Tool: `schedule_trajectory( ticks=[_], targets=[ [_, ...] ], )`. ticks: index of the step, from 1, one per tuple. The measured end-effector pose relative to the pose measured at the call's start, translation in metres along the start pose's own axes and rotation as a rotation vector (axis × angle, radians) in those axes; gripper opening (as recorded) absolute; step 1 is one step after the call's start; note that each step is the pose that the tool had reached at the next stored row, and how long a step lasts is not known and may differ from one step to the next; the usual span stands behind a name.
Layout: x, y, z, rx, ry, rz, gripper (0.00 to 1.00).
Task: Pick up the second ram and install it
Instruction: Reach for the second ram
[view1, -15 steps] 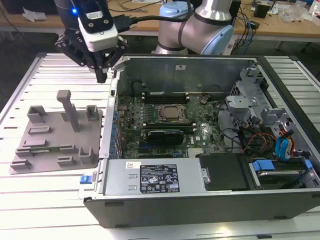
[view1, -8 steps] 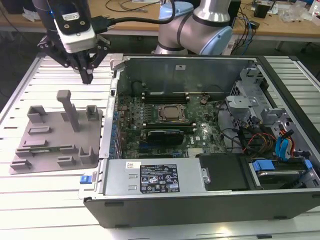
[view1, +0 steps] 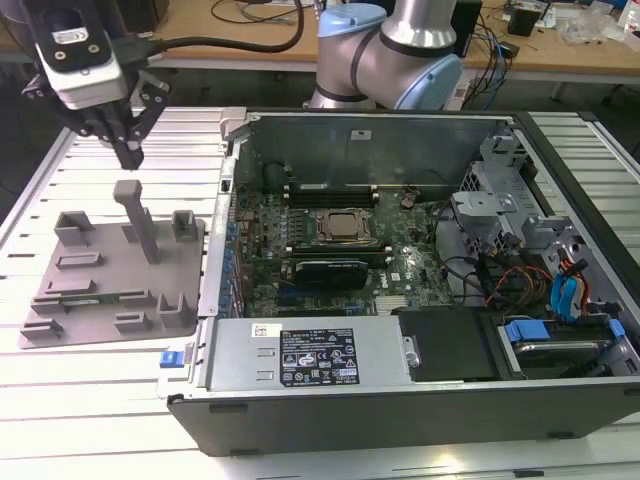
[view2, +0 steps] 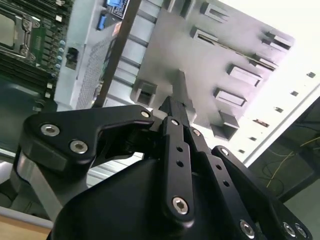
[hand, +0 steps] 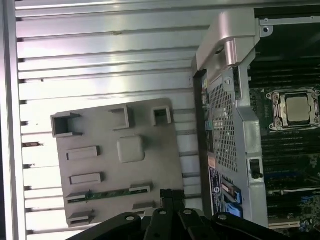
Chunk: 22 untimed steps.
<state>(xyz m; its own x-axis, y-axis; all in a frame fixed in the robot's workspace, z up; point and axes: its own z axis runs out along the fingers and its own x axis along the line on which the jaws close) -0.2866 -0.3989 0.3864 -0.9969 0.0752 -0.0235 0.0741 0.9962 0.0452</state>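
The second ram (hand: 107, 195) is a narrow green stick lying flat in a slot of the grey fixture plate (hand: 150, 165), among its raised blocks. My gripper (view1: 131, 155) hangs above the plate's far side in the exterior view, just over the tall grey post (view1: 138, 215). Its black fingers come together at the tips with nothing between them, as seen in both wrist views (view2: 176, 107) (hand: 170, 194). The gripper is well clear of the ram and touches nothing.
The open computer case (view1: 400, 400) stands at the exterior view's right of the plate. Inside are the motherboard (view1: 320, 270), the silver processor (view1: 345, 227) and cables (view1: 560, 290). The arm's base (view1: 390, 50) rises behind the case. Everything rests on a slatted metal table (view1: 90, 400).
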Motion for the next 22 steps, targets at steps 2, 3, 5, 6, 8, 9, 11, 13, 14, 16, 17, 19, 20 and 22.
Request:
schedule_trajectory(
  ticks=[2,3,5,6,8,9,11,13,14,16,17,19,20,22],
  targets=[
    [0.0047,-0.0003,0.0001,0.0001,0.0001,0.0,0.08],
    [0.0098,-0.0007,0.0003,0.0,0.0,0.0,0.08],
    [0.0193,-0.0014,0.0006,0.0001,0.0,0.0,0.08],
    [0.0271,-0.0021,0.0008,0.0,0.0001,0.0,0.08],
    [0.0371,-0.0028,0.0009,0.0,0.0,0.0,0.08],
    [0.0421,-0.0032,0.0009,0.0001,0.0,0.0,0.08],
    [0.0577,-0.0044,0.001,0.0001,0.0,0.0,0.08],
    [0.0638,-0.0061,0.001,0.0001,0.0001,0.0,0.08],
    [0.0658,-0.008,0.001,0.0001,0.0001,0.0,0.08],
    [0.0664,-0.0208,0.0021,0.0,0.0,0.0,0.08],
    [0.0661,-0.0251,0.0029,0.0001,0.0001,0.0,0.08],
    [0.066,-0.026,0.0033,0.0001,-0.0002,0.0,0.08],
    [0.0661,-0.0261,0.0032,0.0003,0.0001,0.0,0.08],
    [0.066,-0.0262,0.0032,0.0003,0.0001,0.0,0.08]
  ],
)
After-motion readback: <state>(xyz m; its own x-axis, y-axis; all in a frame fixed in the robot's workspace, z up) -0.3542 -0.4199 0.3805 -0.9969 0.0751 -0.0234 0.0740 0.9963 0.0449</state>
